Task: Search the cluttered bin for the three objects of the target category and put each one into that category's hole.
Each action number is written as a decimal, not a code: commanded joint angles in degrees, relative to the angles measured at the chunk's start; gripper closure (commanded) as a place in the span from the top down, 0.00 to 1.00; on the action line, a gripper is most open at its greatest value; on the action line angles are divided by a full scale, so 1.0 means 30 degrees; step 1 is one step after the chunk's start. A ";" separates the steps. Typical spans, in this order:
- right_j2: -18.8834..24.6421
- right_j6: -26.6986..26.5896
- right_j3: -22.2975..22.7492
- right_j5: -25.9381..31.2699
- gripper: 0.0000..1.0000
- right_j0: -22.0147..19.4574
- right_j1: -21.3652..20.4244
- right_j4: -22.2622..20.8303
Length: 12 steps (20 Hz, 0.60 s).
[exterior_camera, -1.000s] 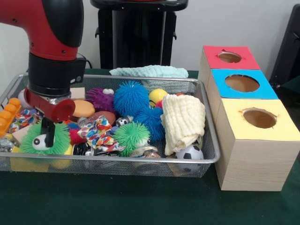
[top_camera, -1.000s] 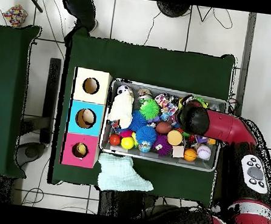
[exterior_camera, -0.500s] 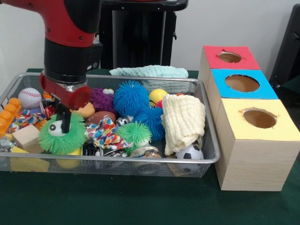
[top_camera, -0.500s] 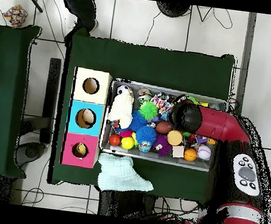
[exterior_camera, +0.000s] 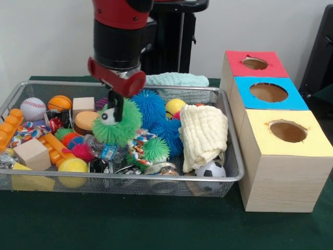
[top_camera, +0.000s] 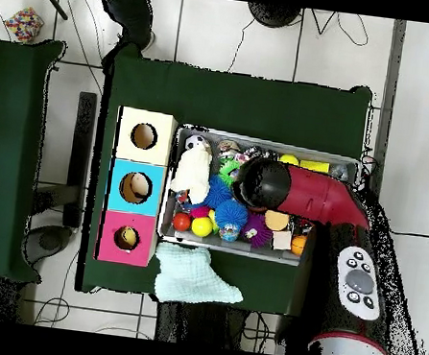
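My gripper [exterior_camera: 115, 110] is shut on a green spiky puffer ball [exterior_camera: 118, 124] with a googly eye, which hangs lifted above the middle of the wire bin [exterior_camera: 156, 179]. In the overhead view the red arm [top_camera: 299, 192] covers the gripper and the held ball. Other spiky balls lie in the bin: a big blue one [exterior_camera: 151, 107], a second blue one [exterior_camera: 169, 133], a small green one [exterior_camera: 156, 149] and a purple one [top_camera: 255, 231]. To the right stands the wooden box with a red hole [exterior_camera: 255, 63], a blue hole [exterior_camera: 268, 92] and a yellow hole [exterior_camera: 287, 131].
A cream cloth [exterior_camera: 204, 134] drapes over the bin's right side, a soccer ball [exterior_camera: 210, 169] below it. A baseball [exterior_camera: 33, 109], basketball [exterior_camera: 60, 102], wooden blocks [exterior_camera: 32, 153] and a yellow ball [exterior_camera: 73, 166] fill the left. A mint towel [exterior_camera: 174, 79] lies behind the bin.
The arm has swung from the bin's left end towards its middle and risen, carrying the green puffer ball up out of the clutter. Toys it had hidden at the left now show.
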 commanded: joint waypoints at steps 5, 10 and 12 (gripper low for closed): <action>-0.0232 0.2852 0.2860 0.1473 0.00 0.0397 0.1174 0.2159; -0.0203 0.2886 0.3253 -0.0657 0.00 0.0262 0.2354 0.2281; -0.0198 0.3251 0.3458 -0.1471 0.00 0.0337 0.2713 0.2445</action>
